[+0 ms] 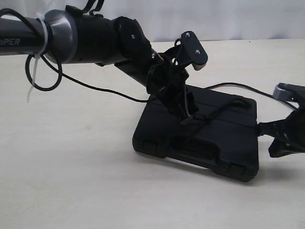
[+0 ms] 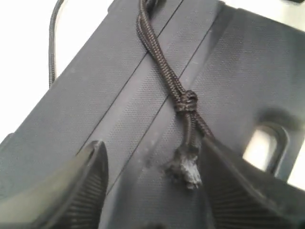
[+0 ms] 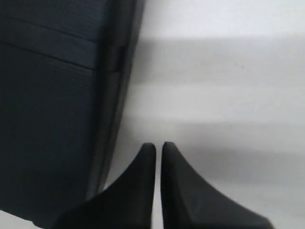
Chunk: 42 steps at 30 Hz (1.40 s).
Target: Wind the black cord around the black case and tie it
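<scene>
The black case point(image 1: 214, 138) lies flat on the table, with its ribbed lid point(image 2: 95, 109) and handle cutout point(image 2: 261, 143) filling the left wrist view. The black cord point(image 1: 224, 107) runs across the lid. Its knot point(image 2: 186, 101) and frayed tip point(image 2: 187, 168) rest on the lid. My left gripper point(image 1: 187, 118) point(image 2: 152, 148) hangs open just above the lid, and the frayed tip lies between its fingers, close to one of them. Beside the case's right edge point(image 3: 47, 95), my right gripper point(image 1: 263, 129) point(image 3: 158, 144) is shut on nothing.
More cord trails over the table behind the case point(image 1: 238, 87) and along its left side point(image 2: 51, 47). A glossy robot cable point(image 1: 43, 71) with white zip ties loops under the left arm. The pale tabletop point(image 1: 71, 167) spreads all around.
</scene>
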Each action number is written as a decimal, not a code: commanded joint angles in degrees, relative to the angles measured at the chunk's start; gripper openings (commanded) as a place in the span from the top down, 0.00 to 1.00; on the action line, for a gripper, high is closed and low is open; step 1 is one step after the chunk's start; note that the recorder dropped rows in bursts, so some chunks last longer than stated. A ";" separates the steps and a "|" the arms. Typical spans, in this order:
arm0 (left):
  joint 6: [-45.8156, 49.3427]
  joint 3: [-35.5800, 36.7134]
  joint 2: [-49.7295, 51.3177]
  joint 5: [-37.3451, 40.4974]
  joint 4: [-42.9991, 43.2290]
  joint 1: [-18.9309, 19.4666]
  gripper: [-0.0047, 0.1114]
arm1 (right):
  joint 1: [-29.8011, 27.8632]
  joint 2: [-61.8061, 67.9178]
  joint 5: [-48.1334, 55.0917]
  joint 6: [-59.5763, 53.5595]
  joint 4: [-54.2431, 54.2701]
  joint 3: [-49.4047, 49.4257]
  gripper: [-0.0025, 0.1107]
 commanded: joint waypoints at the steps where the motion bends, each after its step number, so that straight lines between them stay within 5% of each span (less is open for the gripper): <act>1: -1.62 0.09 -0.50 4.42 -0.55 0.54 0.50 | 5.05 0.93 -9.62 2.08 0.24 1.94 0.94; 14: -3.18 0.09 -0.50 4.90 1.62 1.52 0.50 | 4.95 5.89 -9.25 7.50 -6.52 0.03 0.94; 23: -3.18 0.09 -0.50 5.43 8.97 1.52 0.50 | 6.55 8.06 -4.11 -34.13 40.87 3.67 0.94; 31: -2.82 0.09 -0.50 6.98 27.50 1.52 0.50 | 15.71 8.06 7.88 -44.35 45.88 1.85 0.94; 36: -3.29 0.09 -0.40 6.92 31.18 1.52 0.50 | 13.99 3.30 12.47 -32.79 29.35 -7.91 0.94; 40: -3.16 0.09 0.87 2.45 25.53 1.52 0.50 | 11.42 -3.23 8.95 -7.31 -1.54 -16.58 0.93; 42: -2.92 0.09 1.77 4.48 23.49 1.52 0.50 | 8.40 -3.36 5.21 9.21 -16.60 -18.45 0.83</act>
